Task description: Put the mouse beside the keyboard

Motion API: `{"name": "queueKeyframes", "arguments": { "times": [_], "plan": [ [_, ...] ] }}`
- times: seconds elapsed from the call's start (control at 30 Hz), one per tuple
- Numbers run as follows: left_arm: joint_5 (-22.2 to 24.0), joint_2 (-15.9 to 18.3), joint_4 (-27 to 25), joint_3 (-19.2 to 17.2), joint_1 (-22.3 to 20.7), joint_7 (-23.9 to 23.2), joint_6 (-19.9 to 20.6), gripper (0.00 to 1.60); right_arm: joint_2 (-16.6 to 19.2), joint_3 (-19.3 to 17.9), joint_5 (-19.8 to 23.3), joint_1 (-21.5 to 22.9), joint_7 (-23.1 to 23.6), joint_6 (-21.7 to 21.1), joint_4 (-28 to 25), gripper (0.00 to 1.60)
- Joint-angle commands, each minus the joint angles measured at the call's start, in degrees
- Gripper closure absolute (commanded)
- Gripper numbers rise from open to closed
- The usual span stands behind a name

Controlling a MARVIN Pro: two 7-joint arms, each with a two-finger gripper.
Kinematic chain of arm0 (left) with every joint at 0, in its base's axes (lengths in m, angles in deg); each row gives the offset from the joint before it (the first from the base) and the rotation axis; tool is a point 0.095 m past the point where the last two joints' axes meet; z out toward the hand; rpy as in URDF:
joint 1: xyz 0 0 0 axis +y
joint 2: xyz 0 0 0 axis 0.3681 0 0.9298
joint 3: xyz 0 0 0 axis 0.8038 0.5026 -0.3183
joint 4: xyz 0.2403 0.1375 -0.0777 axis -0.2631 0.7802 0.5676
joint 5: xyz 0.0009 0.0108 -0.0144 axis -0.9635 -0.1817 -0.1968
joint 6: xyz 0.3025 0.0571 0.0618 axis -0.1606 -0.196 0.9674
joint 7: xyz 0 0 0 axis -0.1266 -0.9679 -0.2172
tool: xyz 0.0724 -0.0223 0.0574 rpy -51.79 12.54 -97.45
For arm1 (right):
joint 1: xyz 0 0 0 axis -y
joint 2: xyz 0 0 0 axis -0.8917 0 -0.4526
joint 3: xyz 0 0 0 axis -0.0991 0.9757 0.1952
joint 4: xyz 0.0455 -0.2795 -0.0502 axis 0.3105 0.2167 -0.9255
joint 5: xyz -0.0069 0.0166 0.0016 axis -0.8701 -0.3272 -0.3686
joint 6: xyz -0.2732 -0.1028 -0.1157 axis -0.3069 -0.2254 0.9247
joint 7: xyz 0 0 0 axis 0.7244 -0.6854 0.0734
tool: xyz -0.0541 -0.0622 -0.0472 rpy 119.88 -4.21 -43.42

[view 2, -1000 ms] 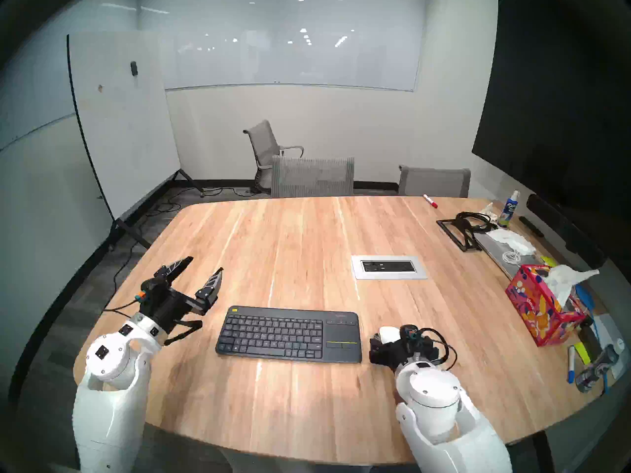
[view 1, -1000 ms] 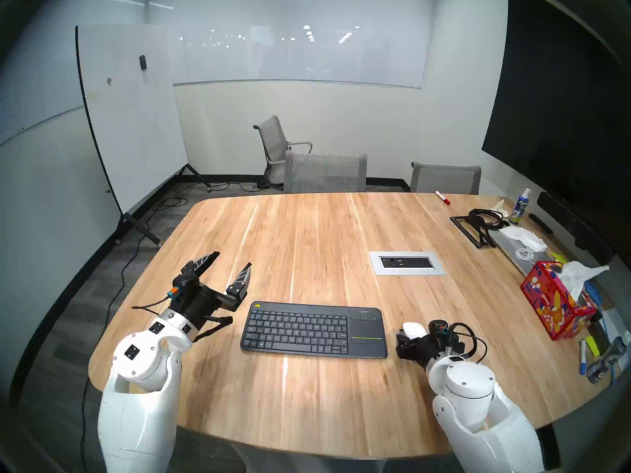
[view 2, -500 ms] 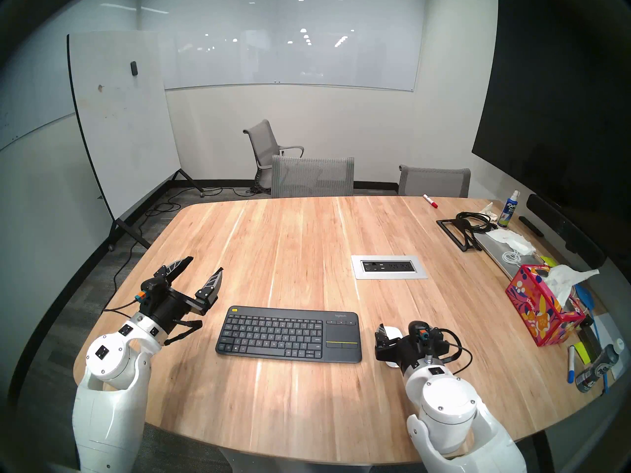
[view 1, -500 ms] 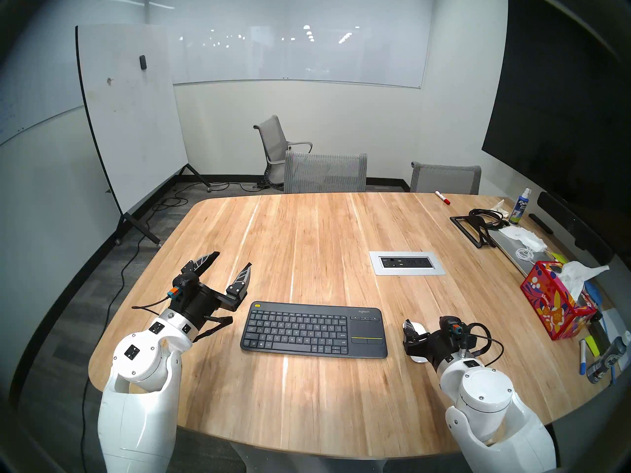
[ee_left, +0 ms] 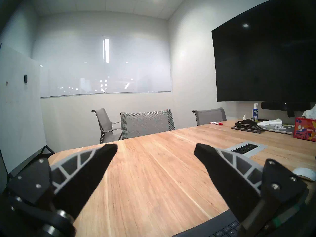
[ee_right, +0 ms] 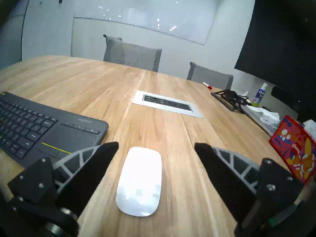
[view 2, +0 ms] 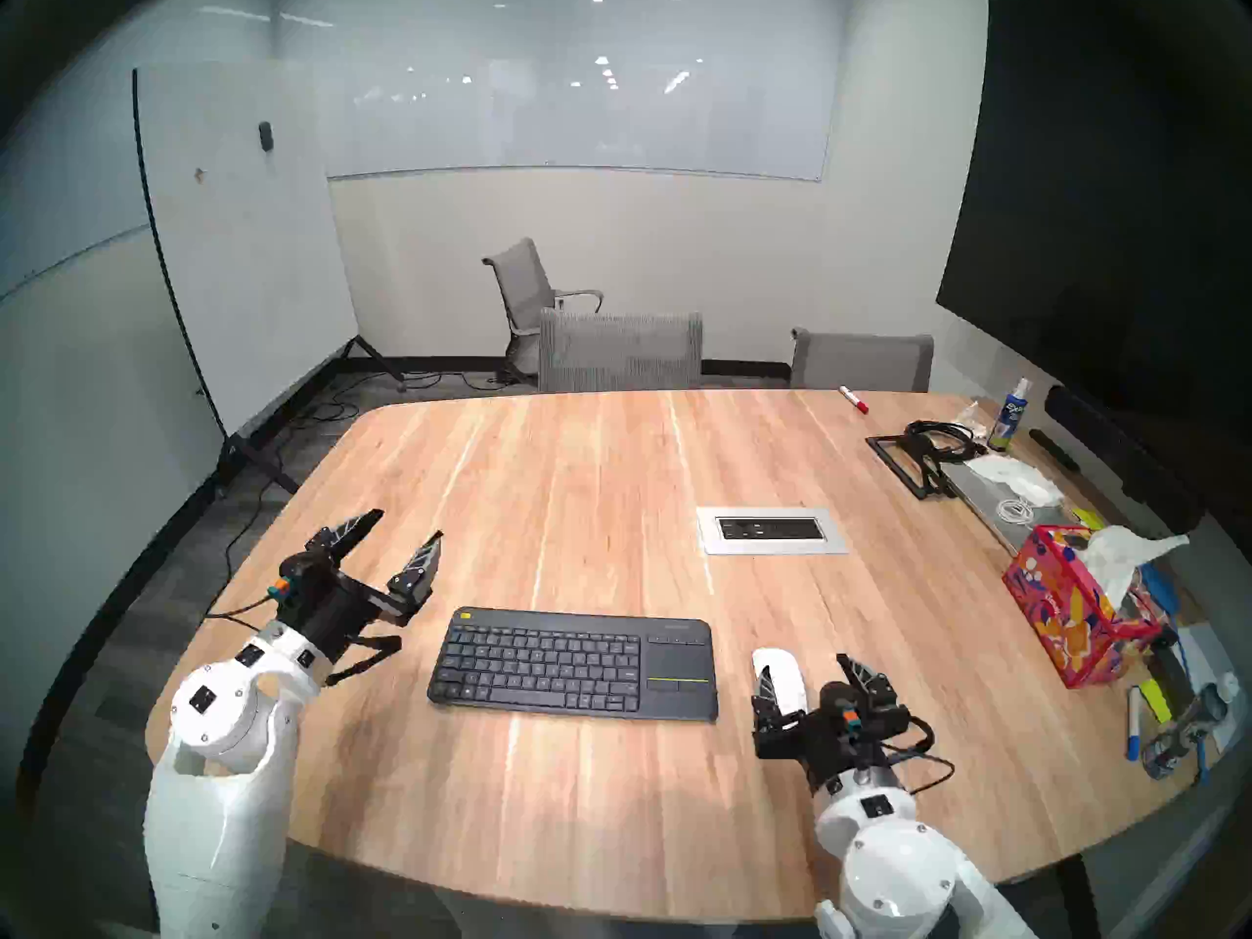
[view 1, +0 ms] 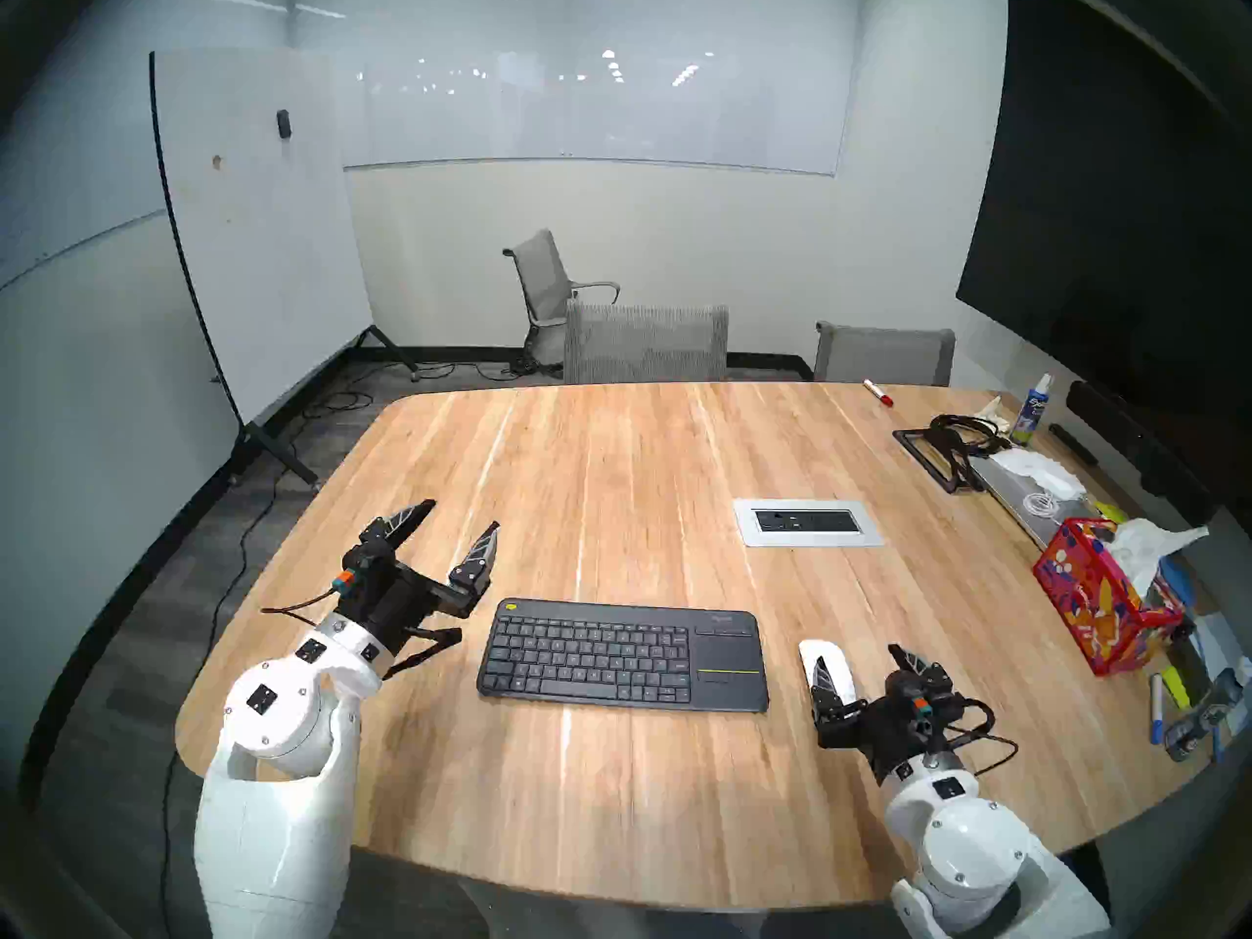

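Right wrist view: the right claw is spread wide, and the mouse lies flat on the table between its two fingers, touching neither. Each finger stands clear of the mouse's side with bare wood showing in the gap. The mouse is a glossy white domed oval with its long axis pointing away from the wrist.

Head views: the mouse sits just to the right of the keyboard, at the touchpad end, with a narrow strip of table between them — near but not touching. Its long axis runs roughly square to the keyboard's long edge. The right claw hovers at the mouse's near end.

Keyboard: dark grey and flat on the table, with a yellow button at its far left corner and a yellow line across the touchpad.

Left side: the left claw is likewise spread and holds nothing. It sits off the keyboard's far left corner, apparently well above the table, though its height is hard to judge.

Farther back: a silver power outlet panel is set into the table beyond the keyboard's touchpad end. A red patterned tissue box stands well to the right.
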Motion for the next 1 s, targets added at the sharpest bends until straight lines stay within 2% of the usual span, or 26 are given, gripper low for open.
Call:
{"name": "queueKeyframes", "arguments": {
  "times": [0.0, 0.27, 0.33, 0.37, 0.4, 0.47, 0.5, 0.53, 0.7, 0.73, 0.93, 0.97],
  "plan": [
    [0.0, 0.0, -0.9, 0.0, 0.0, 0.0, -0.1, 0.0, 0.4, -0.4, -3.3, -4.7, -0.7, 6.6, -2.1, 0.0],
    [0.0, 0.0, -0.8, 0.0, 0.0, 0.0, -0.1, 0.0, 1.7, -0.5, -6.2, -6.1, -0.7, 13.9, -1.8, 0.0],
    [0.0, 0.0, -0.9, 0.0, 0.0, 0.0, -0.1, 0.0, 2.2, -0.5, -7.5, -6.4, -1.0, 16.3, -1.2, 0.0],
    [0.0, 0.0, -0.8, 0.0, 0.0, 0.0, -0.1, 0.0, 2.5, -0.5, -8.4, -6.3, -1.2, 15.8, -1.2, 0.0],
    [0.0, 0.0, -0.9, 0.0, 0.0, 0.0, -0.1, 0.0, 2.8, -0.5, -9.5, -6.4, -1.5, 17.6, -0.7, 0.0],
    [0.0, 0.0, -0.9, 0.0, 0.0, 0.0, -0.1, 0.0, 2.6, -0.8, -9.5, -6.6, -2.1, 19.9, 0.0, 0.0],
    [0.0, 0.0, -0.9, 0.0, 0.0, 0.0, -0.1, 0.0, 2.8, -0.8, -10.6, -6.4, -2.6, 19.8, 0.3, 0.0],
    [0.0, 0.0, -0.9, 0.0, 0.0, 0.0, -0.1, 0.0, 2.5, -1.0, -9.7, -6.2, -2.8, 21.1, 0.8, 0.0],
    [0.0, 0.0, -0.9, 0.0, 0.0, 0.0, -0.1, 0.0, 2.5, -1.2, -10.9, -4.7, -4.5, 26.6, 3.5, 0.0],
    [0.0, 0.0, -0.9, 0.0, 0.0, 0.0, -0.1, 0.0, 2.3, -1.0, -10.1, -4.4, -4.7, 25.8, 3.4, 0.0],
    [0.0, 0.0, -0.9, 0.0, 0.0, 0.0, -0.1, 0.0, 2.3, -0.5, -9.4, -3.1, -5.6, 32.9, 5.4, 0.0],
    [0.0, 0.0, -0.9, 0.0, 0.0, 0.0, -0.1, 0.0, 2.4, -0.3, -9.7, -3.0, -5.8, 32.9, 5.3, 0.0]
  ]
}}
